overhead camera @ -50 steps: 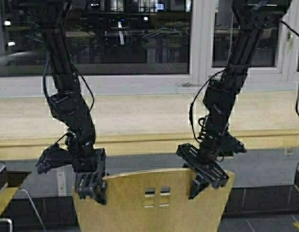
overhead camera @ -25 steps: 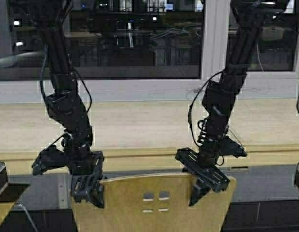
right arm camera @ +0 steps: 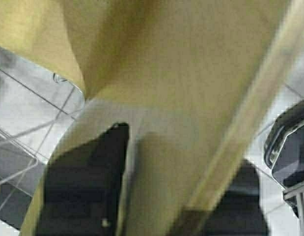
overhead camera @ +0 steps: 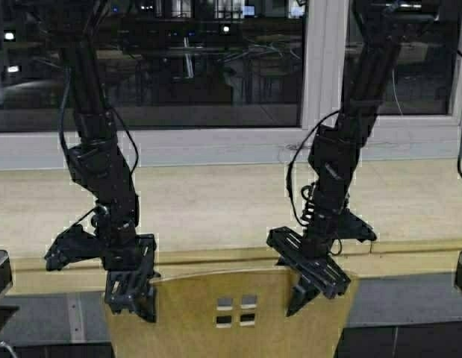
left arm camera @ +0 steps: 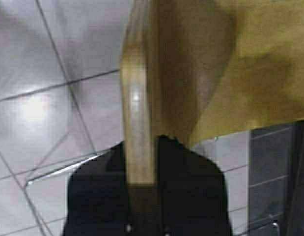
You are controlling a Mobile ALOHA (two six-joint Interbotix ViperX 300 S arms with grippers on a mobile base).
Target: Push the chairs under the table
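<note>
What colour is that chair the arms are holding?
Tan-yellow wood, the chair shows best in the high view.

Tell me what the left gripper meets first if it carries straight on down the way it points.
Nothing new: the left gripper points down over the chair, whose backrest edge already sits between its fingers in the wrist view. Beyond that, probably only tiled floor.

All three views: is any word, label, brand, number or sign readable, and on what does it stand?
None: no view shows readable text.
The tan-yellow moulded plywood chair bears only four small square cutouts, no lettering.
The pale beige wooden table carries no markings.
The dark window panes show only reflected lights.
</note>
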